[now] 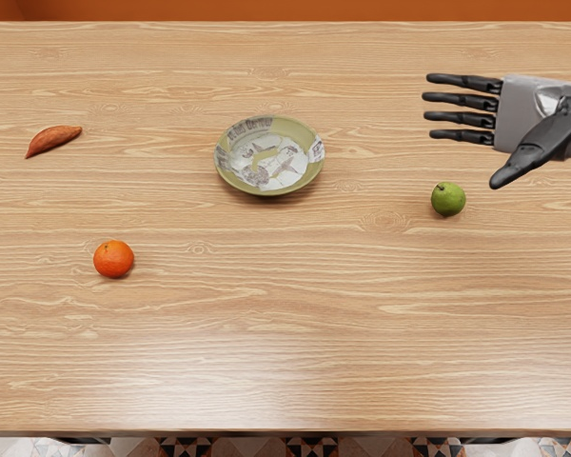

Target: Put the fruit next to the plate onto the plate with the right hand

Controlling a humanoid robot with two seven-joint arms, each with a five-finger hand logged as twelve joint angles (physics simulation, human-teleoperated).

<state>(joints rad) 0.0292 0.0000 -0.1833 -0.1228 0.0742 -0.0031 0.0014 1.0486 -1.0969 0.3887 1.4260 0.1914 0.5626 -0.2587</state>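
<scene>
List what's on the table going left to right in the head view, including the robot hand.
Sweet potato → orange → plate → green fruit → right robot hand, open and holding nothing, reaching in from the right edge above the green fruit in the picture.

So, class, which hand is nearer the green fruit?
Right. The right hand is up and right of the green fruit, not touching; the left hand is out of view.
</scene>
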